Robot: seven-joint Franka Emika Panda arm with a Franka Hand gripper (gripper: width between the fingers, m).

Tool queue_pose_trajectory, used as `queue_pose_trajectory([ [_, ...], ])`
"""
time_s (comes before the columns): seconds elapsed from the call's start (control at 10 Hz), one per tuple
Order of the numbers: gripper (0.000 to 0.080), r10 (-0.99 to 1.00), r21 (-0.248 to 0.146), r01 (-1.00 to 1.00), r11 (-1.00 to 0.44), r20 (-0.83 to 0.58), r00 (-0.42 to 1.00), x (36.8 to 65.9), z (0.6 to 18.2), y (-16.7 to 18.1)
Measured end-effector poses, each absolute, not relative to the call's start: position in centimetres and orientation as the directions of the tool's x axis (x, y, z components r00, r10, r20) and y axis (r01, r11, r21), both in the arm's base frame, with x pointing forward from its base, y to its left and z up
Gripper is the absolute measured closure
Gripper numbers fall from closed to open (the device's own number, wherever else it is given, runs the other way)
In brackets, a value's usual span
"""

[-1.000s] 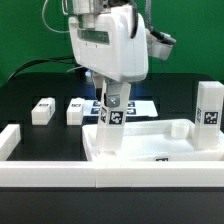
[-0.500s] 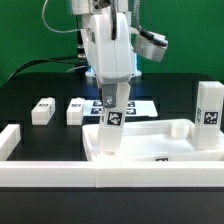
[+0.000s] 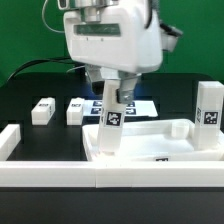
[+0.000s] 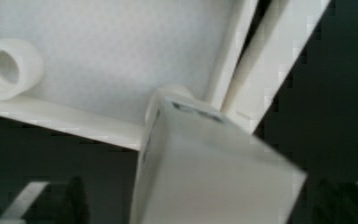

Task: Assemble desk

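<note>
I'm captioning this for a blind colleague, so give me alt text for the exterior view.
The robot's hand sits over the top of an upright white leg post at a corner of the white desk panel. Two more leg posts lie on the black table toward the exterior view's left; a fourth post stands upright at its right.

Robotics lab bench, by the look of it: a big white robot arm [image 3: 110, 40] hangs over a matte black desk [image 3: 30, 95], with a plain green backdrop [image 3: 25, 40] behind it. Black-and-white tracking tags sit on the white leg posts [image 3: 42, 111] and on the marker board [image 3: 143, 104] lying flat. A low white rail [image 3: 50, 172] fences the front edge. It's probably a fixed test rig, though the wrist view is too close and blurred to add anything.
</note>
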State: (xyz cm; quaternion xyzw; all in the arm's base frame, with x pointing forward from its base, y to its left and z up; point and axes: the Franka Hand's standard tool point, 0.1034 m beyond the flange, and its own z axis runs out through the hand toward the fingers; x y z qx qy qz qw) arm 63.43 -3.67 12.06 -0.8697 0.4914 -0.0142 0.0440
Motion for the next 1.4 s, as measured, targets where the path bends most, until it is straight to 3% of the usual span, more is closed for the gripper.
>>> queue_pose_trajectory([
  [0.3,0.0151,-0.726,-0.092,-0.723,-0.685,0.0,0.687,63.37,11.84,-3.84],
  [0.5,0.0151,-0.412,-0.043,-0.411,-0.911,0.052,0.909,63.42,11.7,-3.69],
  [0.6,0.0151,-0.291,-0.036,-0.289,-0.957,0.066,0.954,63.19,11.32,-4.01],
  [0.9,0.0175,-0.317,-0.038,-0.315,-0.948,0.066,0.946,63.24,11.35,-3.88],
  [1.1,0.0502,-0.447,-0.051,-0.444,-0.895,0.058,0.893,63.22,11.31,-3.86],
  [1.3,0.0503,-0.528,-0.055,-0.525,-0.849,0.053,0.848,63.16,11.26,-4.19],
  [1.4,0.0503,-0.653,-0.063,-0.65,-0.757,0.047,0.756,63.22,11.22,-4.21],
])
